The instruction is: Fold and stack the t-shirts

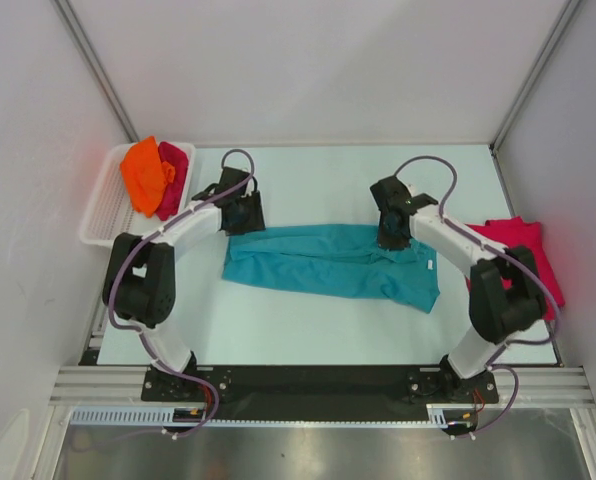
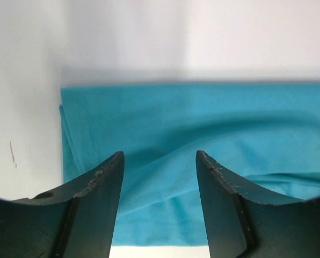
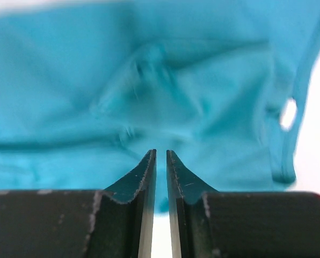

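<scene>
While the teal t-shirt lies across the middle of the table as a long, creased band, the top view shows the left gripper at its far-left corner and the right gripper near its right end. An orange t-shirt sits bunched in the white basket. From the left wrist, the jaws stand apart over smooth teal cloth. From the right wrist, the jaws are nearly together, with nothing between them, above rumpled cloth.

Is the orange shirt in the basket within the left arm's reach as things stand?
Probably yes. The left gripper is open and empty, the basket sits close beside that arm, and the orange shirt lies on top, uncovered.
</scene>
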You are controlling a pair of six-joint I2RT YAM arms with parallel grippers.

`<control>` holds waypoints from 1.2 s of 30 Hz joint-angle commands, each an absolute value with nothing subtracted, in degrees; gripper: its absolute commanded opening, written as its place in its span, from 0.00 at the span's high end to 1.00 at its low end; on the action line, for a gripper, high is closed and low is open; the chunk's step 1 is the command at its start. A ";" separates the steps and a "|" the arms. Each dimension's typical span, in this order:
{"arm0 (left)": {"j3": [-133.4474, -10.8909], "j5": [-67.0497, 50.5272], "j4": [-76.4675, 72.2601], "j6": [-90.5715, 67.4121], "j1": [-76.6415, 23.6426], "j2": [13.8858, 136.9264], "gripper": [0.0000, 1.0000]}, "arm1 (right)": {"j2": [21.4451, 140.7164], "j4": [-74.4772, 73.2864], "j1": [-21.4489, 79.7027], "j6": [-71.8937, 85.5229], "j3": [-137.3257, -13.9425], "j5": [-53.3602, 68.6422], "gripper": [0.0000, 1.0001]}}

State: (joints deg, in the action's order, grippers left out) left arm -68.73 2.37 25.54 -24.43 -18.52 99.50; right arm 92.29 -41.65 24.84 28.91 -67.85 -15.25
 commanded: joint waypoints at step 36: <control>-75.94 3.78 26.89 -22.50 -18.90 102.39 0.39 | 112.06 -36.83 22.68 25.49 -82.79 -16.17 0.78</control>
State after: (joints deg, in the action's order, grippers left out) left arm -73.73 3.31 27.53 -23.44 -18.52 103.11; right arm 111.85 -37.89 22.94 25.82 -82.41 -15.79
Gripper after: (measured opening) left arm 0.611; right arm 0.226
